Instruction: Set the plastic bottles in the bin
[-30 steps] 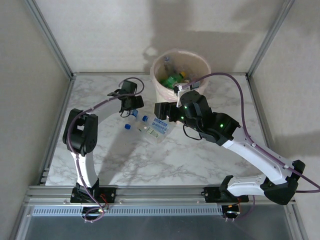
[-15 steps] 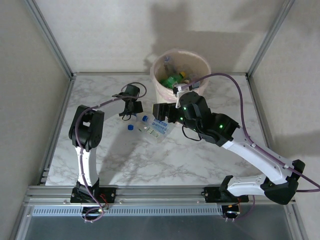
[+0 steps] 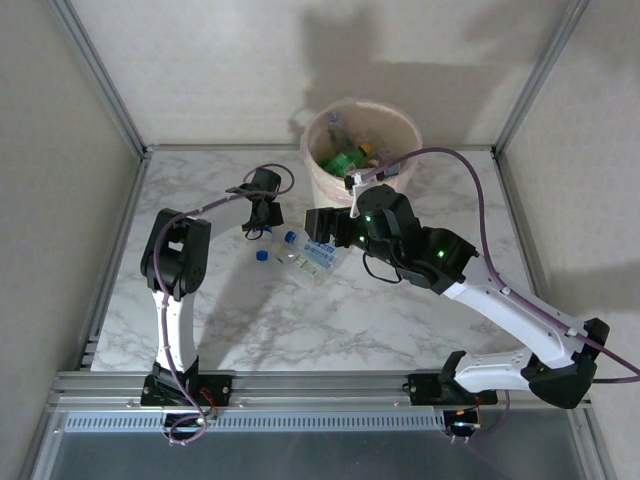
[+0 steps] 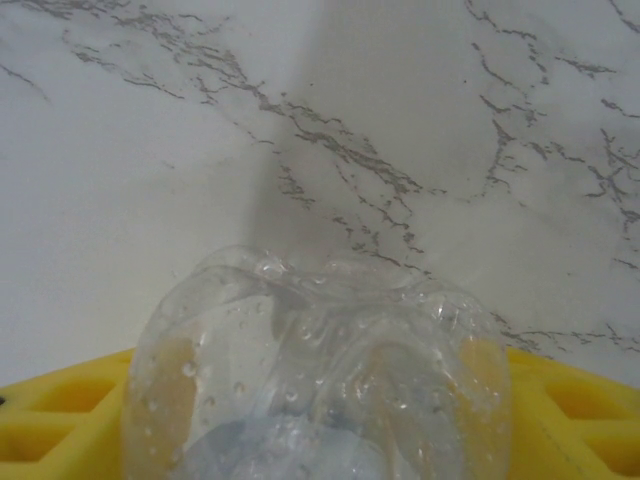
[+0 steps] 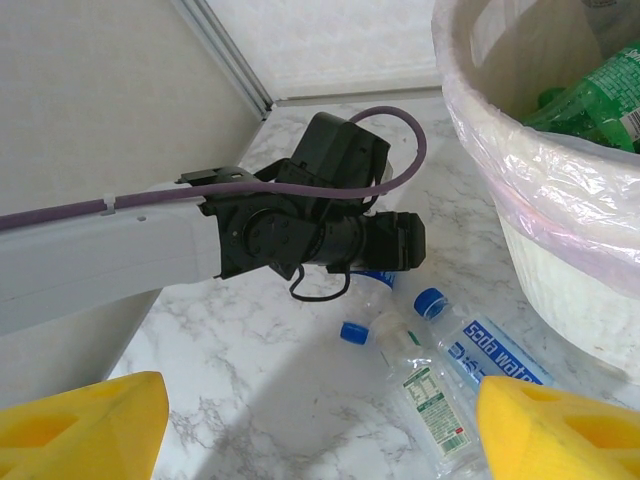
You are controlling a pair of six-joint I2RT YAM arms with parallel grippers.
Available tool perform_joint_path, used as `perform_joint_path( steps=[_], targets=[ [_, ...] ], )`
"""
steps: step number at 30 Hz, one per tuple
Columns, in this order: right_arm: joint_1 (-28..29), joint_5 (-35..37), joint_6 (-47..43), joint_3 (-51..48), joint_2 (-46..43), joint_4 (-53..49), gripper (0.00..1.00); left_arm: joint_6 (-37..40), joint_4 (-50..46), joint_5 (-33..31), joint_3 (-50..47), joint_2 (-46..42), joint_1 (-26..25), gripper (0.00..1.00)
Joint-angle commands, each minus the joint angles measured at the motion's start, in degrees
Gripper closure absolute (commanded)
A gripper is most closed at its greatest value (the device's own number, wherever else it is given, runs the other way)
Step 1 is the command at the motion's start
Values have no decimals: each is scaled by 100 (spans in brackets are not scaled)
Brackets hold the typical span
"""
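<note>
Left gripper (image 4: pixel 320 400): jaws bracket a clear bottle (image 4: pixel 320 350), base between them; can't tell if clamped. Light, thin-walled, slick, crushable, so squeeze mid-body gently. Right gripper (image 5: pixel 325 420): jaws wide, empty.

- Table (image 3: pixel 400 320): white marble pattern with grey veins.
- Bin (image 3: pixel 322 190): stands upright at the far edge, about mid-width.
- Blue-label bottle (image 5: pixel 495 368) and green-label bottle (image 5: pixel 428 392): clear, blue cap on the first only, lying side by side near the bin, apart from it.
</note>
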Motion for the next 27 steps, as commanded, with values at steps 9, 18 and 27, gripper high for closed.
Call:
perform_joint_path(
  steps=[9,18,27],
  targets=[
    [117,92,97,-110,-27,147,20,-215,-138,148,-104,-597,115,43],
    [169,-239,6,-97,59,260,21,-777,-11,968,-451,-1937,257,44],
    [197,-824,-51,26,493,603,15,-2277,920,2466,-1034,-3569,354,43]
  ],
)
